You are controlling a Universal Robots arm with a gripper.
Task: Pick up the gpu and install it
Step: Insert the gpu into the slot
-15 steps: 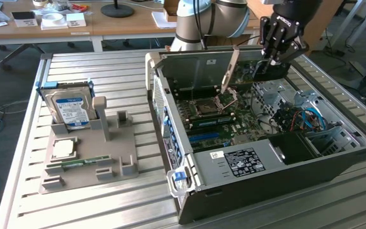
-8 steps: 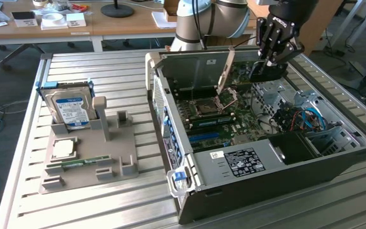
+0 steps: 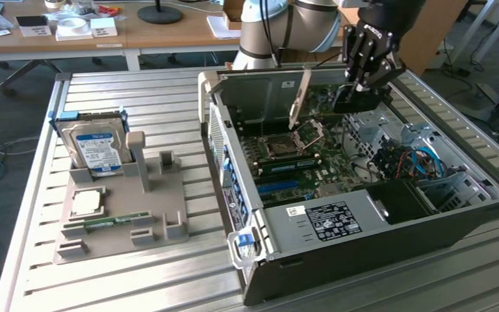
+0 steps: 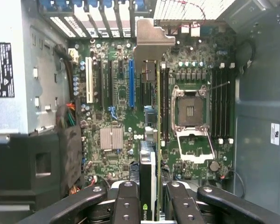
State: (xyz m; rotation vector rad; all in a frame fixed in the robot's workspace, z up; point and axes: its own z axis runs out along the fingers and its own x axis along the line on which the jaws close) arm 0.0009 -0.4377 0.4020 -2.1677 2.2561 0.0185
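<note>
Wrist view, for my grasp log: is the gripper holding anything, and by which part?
The gripper holds the gpu, edge-on between its fingers, pinched across both faces at the end away from its pale metal bracket.

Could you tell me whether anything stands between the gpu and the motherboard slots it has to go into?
Nothing visible does. The gripper holds the gpu edge-on inside the open case, above the motherboard, and the expansion slots, the blue slot among them, lie bare.
</note>
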